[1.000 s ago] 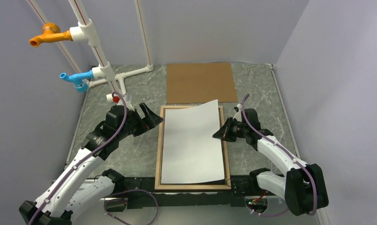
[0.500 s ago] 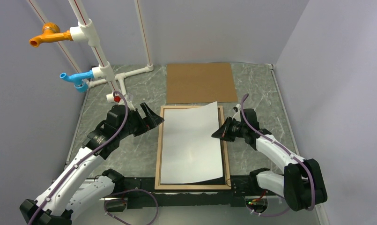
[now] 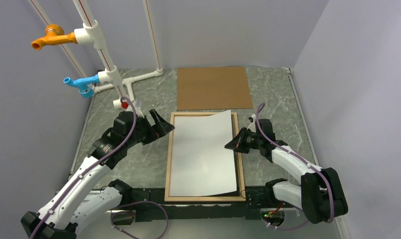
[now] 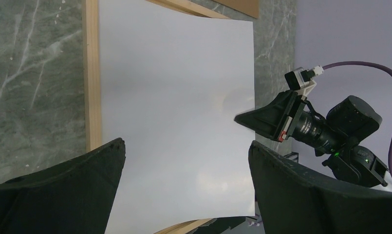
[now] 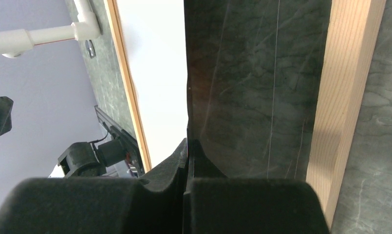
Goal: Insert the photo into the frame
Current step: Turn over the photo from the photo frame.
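My right gripper [image 3: 230,146] was clamped shut on the right edge of the photo [image 3: 203,154], holding that edge raised off the frame [image 3: 169,159]. The print lay white side up inside the frame, its left edge along the frame's left strip and its dark glossy face turned down. My left gripper [image 3: 163,125] hung with jaws spread wide, empty, just outside the frame's far left corner. A brown backing board [image 3: 214,87] lay flat beyond the frame's far strip.
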Tool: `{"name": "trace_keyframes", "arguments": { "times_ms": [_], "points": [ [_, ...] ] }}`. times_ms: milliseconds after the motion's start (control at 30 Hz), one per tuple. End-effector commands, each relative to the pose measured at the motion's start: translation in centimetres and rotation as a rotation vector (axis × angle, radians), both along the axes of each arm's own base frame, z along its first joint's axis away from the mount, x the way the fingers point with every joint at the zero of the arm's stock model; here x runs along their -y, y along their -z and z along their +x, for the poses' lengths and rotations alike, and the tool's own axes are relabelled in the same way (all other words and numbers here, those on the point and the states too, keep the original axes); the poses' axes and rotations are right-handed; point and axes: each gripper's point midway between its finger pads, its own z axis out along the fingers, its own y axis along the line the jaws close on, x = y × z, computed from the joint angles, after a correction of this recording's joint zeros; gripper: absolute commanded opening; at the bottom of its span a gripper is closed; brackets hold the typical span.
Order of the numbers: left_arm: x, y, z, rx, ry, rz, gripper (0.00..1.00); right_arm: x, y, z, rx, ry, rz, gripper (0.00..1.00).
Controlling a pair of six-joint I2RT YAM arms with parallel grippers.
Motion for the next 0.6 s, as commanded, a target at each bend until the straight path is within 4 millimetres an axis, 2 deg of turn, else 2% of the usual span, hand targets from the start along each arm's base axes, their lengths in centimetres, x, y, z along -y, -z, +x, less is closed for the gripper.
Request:
{"name": "trace_keyframes", "arguments": {
  "times_ms": [0,100,267,567],
  "points": [
    [0.5,-2.3,0.3,0.063,0.026,-0.023,1.0,-0.3,-0.6,0.8,0.053,-0.017,-0.001,0.01],
    [0.5,-2.1,0.3,0.06,0.027,-0.021,0.99,-0.1,-0.6,0.9,0.059,-0.027,-0.023,0.06],
    [0.6,-2.1,0.3,0.059,0.031,-0.022,0.99,-0.1,-0.3,0.9,0.056,-0.044,-0.042,0.38],
    [0.5,-1.3,0.4,0.031,0.032,0.012,0.99,1.0,0.3,0.9,0.039,-0.048,-0.168,0.78]
  ]
}}
